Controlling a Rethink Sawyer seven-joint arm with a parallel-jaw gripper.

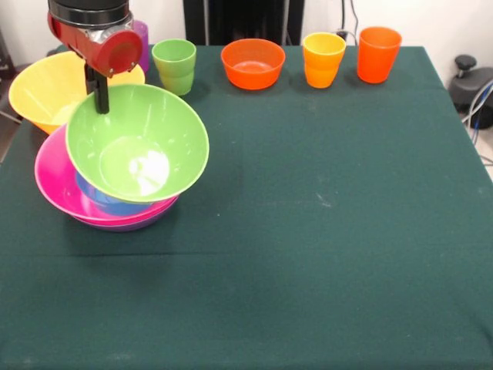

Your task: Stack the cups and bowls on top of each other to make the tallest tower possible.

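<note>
you're looking across a dark green table cloth (pixel 323 254) that covers the whole work surface, with faint pale scuffs near its middle. behind the far edge runs a pale wall, and the robot's black pedestal (pixel 243 19) stands at the top centre. off the cloth's right edge sits a dark round object with cables (pixel 471 85) on the floor

the gripper (pixel 100 96) hangs at the upper left under the red and black arm (pixel 96 31). one black finger reaches down onto the far rim of the light green bowl (pixel 137 142), which is tilted with its open face toward you. you cannot tell from this view whether the fingers are clamped on that rim or merely against it

directly below and in front of the gripper sits the tower: the light green bowl leans on a blue bowl (pixel 96 199), which lies inside the pink bowl (pixel 58 181), with the purple bowl (pixel 127 225) at the bottom showing only a sliver of rim

just to the gripper's left in the picture sits the yellow bowl (pixel 42 89), touching the pink rim. right behind the gripper, a purple cup (pixel 142 42) is mostly hidden by the arm, and a light green cup (pixel 174 65) stands just right of it. further right along the far edge stand the orange bowl (pixel 253 63), the yellow-orange cup (pixel 323 59) and the orange cup (pixel 378 54), well apart from the gripper
</note>
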